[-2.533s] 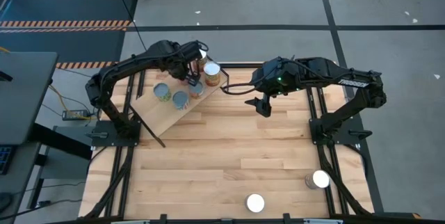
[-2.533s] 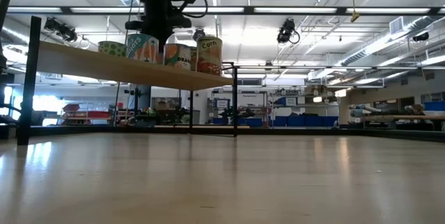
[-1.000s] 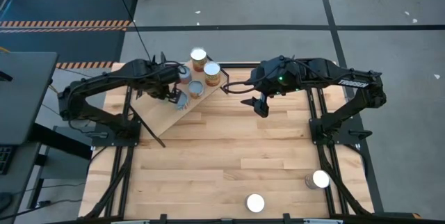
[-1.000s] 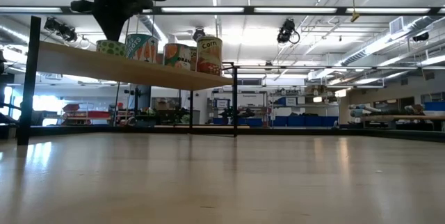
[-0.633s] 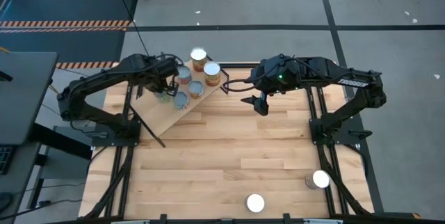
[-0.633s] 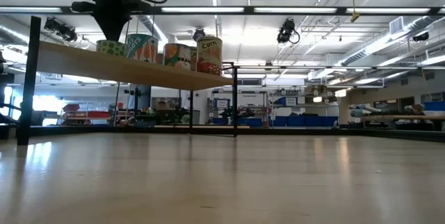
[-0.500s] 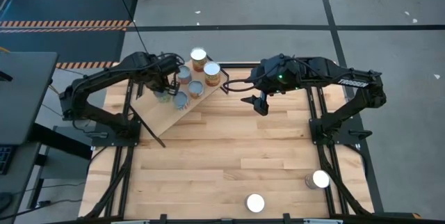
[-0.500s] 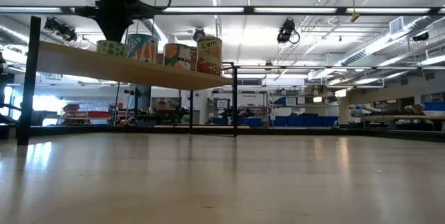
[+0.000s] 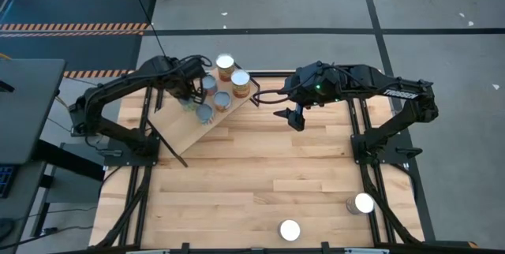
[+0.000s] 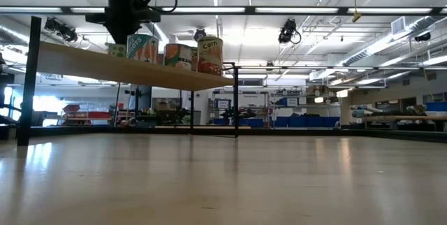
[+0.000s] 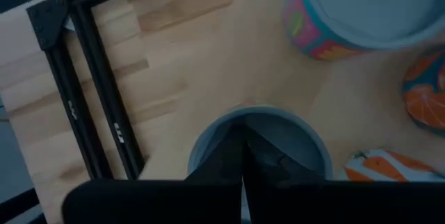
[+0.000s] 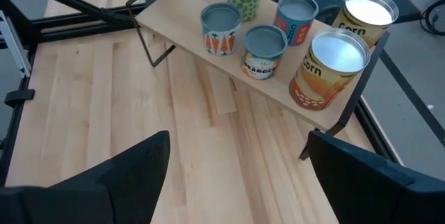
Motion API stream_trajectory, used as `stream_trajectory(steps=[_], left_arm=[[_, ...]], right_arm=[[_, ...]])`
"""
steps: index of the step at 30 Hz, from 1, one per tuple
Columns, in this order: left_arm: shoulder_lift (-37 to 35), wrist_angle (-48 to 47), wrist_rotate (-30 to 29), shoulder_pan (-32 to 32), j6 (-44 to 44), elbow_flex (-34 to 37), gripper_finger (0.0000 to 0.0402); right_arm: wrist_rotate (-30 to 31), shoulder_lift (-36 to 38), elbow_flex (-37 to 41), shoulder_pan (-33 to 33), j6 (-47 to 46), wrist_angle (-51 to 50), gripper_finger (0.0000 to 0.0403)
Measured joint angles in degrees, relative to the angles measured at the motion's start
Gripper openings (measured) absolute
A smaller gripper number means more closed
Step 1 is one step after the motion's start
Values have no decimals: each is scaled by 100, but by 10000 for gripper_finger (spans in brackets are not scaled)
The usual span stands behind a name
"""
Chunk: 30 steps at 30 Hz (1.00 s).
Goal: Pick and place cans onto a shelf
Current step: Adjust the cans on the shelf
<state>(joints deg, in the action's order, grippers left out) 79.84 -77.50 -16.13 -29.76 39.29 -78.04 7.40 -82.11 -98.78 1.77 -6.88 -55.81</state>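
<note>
1. On the shelf (image 9: pixel 193 124), upper left of the high view, six cans (image 12: pixel 265 51) stand grouped.
2. Two cans (image 9: pixel 289 229) wait on the table (image 9: pixel 260 167) at the lower right.
3. Left gripper (image 9: pixel 188 96) hangs over a green can (image 12: pixel 245 3); I cannot tell its fingers.
4. Right gripper (image 9: pixel 295 120), at centre, stands apart, empty.

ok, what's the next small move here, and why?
Probably swing the open right gripper toward the can by the table's right edge. That gripper hangs free mid-table, two cans stand off the shelf, and the left gripper is over the shelved green can.
</note>
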Motion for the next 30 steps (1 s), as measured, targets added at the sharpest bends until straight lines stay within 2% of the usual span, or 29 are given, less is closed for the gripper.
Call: stream_trajectory(steps=[14,21,25,30], left_arm=[[-86,-142,-84,-46,-99,14,4],[-123,-135,-145,1,-108,-426,4],[-124,-60,-78,337,-99,-748,4],[-82,428,365,1209,153,-779,4]], right_arm=[[-2,0,0,-1,-222,0,348],[-2,0,0,-104,-260,2,348],[-2,0,0,-201,-345,-1,348],[-4,0,0,-298,-426,-7,348]])
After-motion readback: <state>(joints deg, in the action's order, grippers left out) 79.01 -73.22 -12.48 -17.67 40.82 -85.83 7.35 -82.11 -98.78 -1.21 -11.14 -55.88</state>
